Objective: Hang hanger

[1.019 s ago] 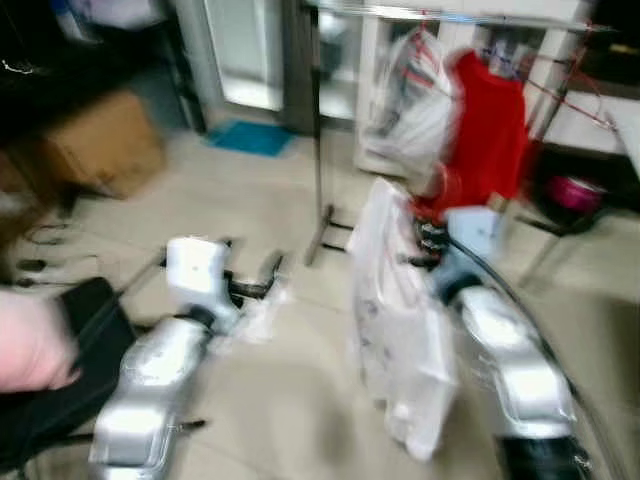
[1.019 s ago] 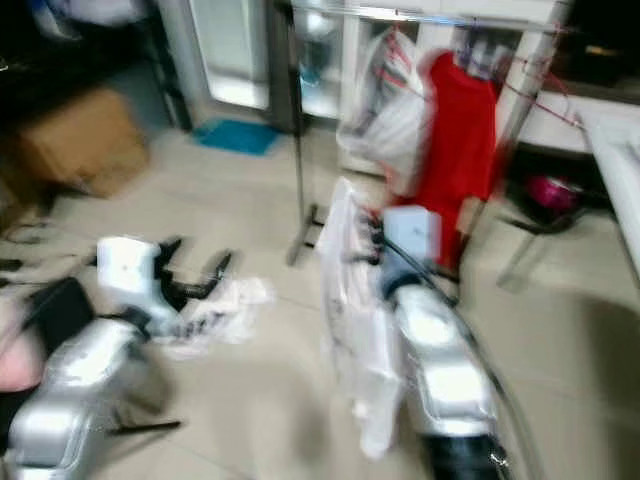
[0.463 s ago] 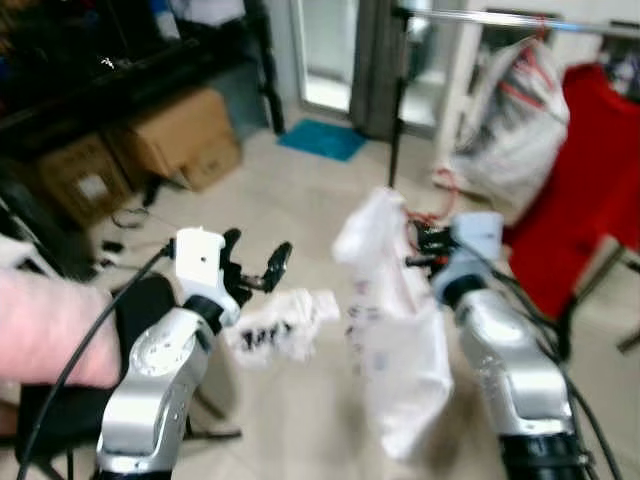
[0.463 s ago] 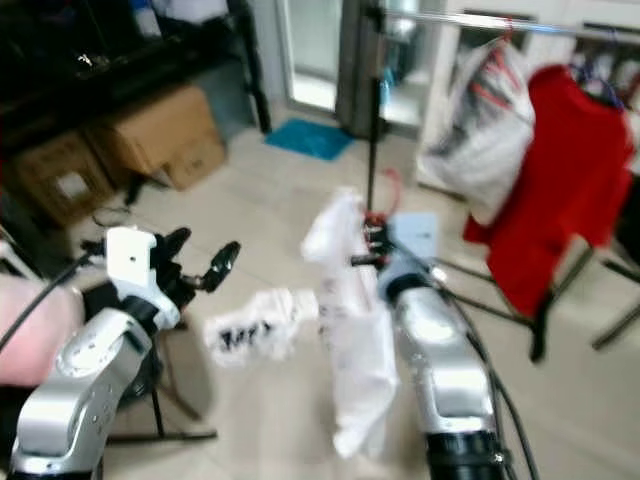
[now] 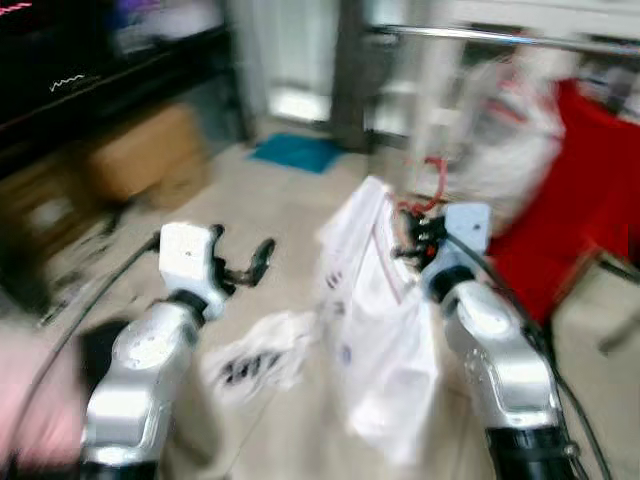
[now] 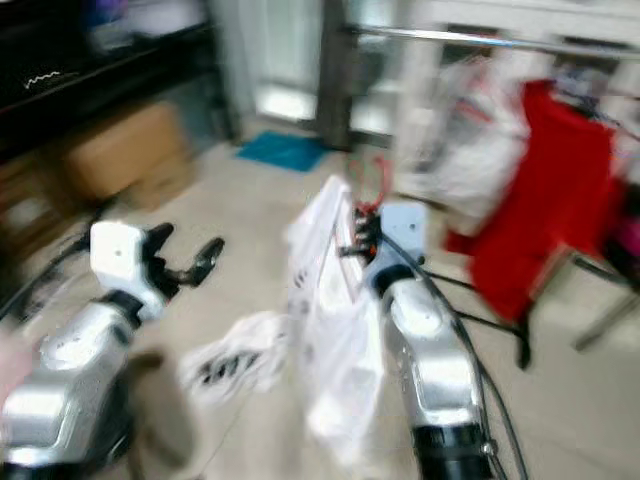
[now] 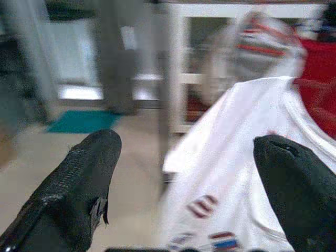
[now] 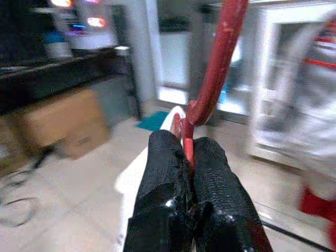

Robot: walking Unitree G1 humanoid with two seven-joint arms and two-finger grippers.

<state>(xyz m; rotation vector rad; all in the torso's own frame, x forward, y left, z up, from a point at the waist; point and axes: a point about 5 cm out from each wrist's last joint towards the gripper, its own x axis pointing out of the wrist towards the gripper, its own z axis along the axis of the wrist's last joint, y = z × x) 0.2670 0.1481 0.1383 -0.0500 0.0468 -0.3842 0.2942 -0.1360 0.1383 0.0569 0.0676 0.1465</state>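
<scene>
pinching red hanger [image 8: 212,68] stem in right end effector [image 8: 190,152]; left end effector [image 7: 184,157] gaping empty; white shirt [image 5: 385,330] likely light, floppy, swinging.

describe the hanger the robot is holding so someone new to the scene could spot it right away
Start at the metal clothes rail across the back, with the red garment hanging at its right end. In front of it, the right claw is shut on a red hanger carrying a white printed shirt. It is the hanger held out in the air, not one on the rail.
</scene>
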